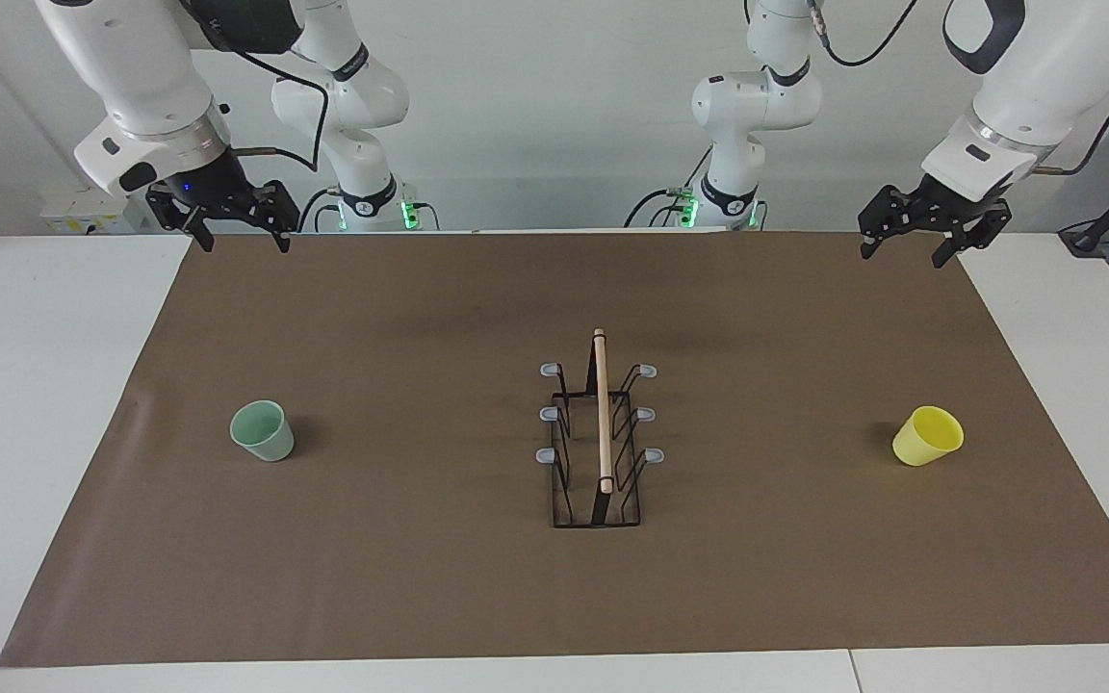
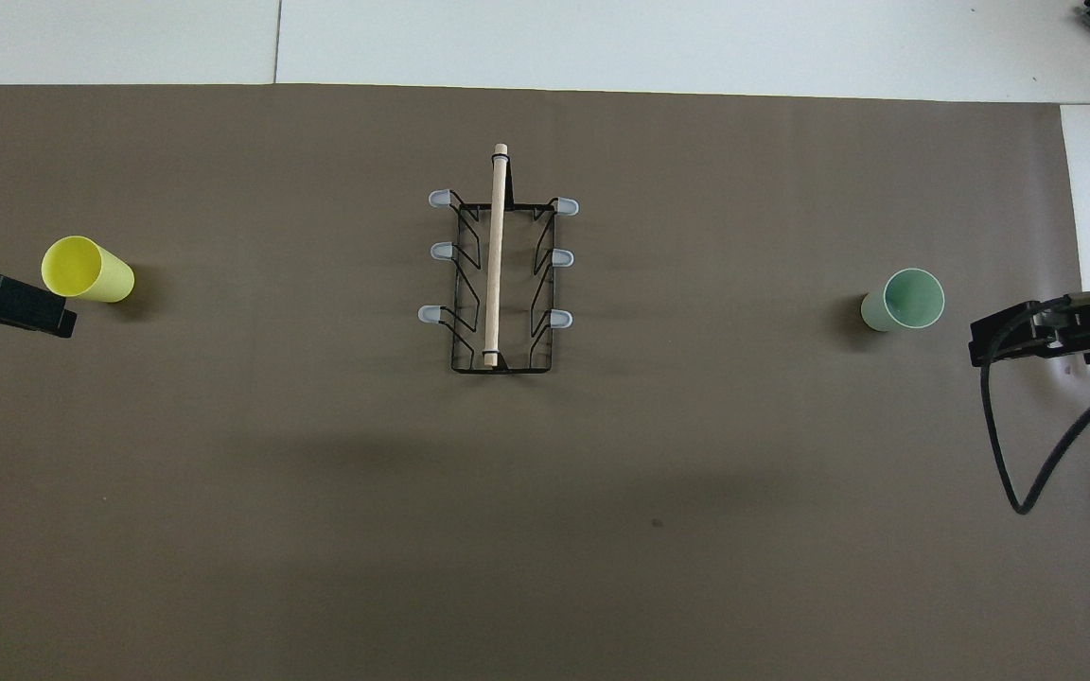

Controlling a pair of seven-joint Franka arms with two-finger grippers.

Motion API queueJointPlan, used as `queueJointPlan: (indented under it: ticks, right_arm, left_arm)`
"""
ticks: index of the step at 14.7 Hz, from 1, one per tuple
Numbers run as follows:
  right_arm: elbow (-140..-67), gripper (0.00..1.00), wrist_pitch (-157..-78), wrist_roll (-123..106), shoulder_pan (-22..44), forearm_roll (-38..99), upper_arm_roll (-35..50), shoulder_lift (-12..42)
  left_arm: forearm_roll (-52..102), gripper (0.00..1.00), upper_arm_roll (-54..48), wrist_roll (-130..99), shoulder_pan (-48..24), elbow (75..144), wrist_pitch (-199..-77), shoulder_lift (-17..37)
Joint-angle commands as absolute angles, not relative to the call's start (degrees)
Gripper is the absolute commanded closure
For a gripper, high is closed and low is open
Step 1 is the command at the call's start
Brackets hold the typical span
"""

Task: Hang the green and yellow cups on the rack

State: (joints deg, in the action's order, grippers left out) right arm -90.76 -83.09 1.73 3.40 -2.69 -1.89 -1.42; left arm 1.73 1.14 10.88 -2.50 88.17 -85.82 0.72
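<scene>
The left gripper point(image 1: 932, 238) hung at the upper right of the facing view, over the brown mat's point(image 1: 420, 577) corner at the robots' edge. Its arm came down steeply from the top right of the frame, the wrist bent so the black fingers pointed down and a little toward the middle of the table. The jaws stood apart, with nothing between them.

The right gripper point(image 1: 239, 227) hung at the upper left of the same view, over the mat's other corner on the robots' edge. Its white forearm slanted in from the top left, and the fingers pointed straight down. These jaws were also spread wide and held nothing. In the overhead view only the tips of the two grippers showed, the left one at the frame's left edge point(image 2: 6, 305) and the right one at the right edge point(image 2: 1028, 339).

The rack point(image 1: 600, 438) stood upright at the centre of the mat in both views, its wooden rod point(image 1: 603, 409) running along the top and its six grey-tipped prongs bare. The green cup point(image 1: 263, 430) stood mouth up at the left of the facing view, toward the right arm's end of the table and well apart from the rack. The yellow cup point(image 1: 928, 436) sat at the right of that view, toward the left arm's end, upright with its mouth facing up.
</scene>
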Motion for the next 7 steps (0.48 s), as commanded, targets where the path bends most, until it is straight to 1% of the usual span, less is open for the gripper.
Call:
queueJointPlan:
  ticks: [1,7]
  right_arm:
    - [-90.6,0.0,-84.2,1.7,3.2,-3.1,-1.9,-1.1]
    - [-90.8,0.0,-83.8,2.3,3.1,-2.5,-1.9,-1.6]
  left_arm:
    - [0.7,0.0,1.5,10.2,-3.2,89.5,-85.6,-0.5]
    - [0.6,0.0,1.6,10.1,-3.0,89.8,-84.2,-0.9]
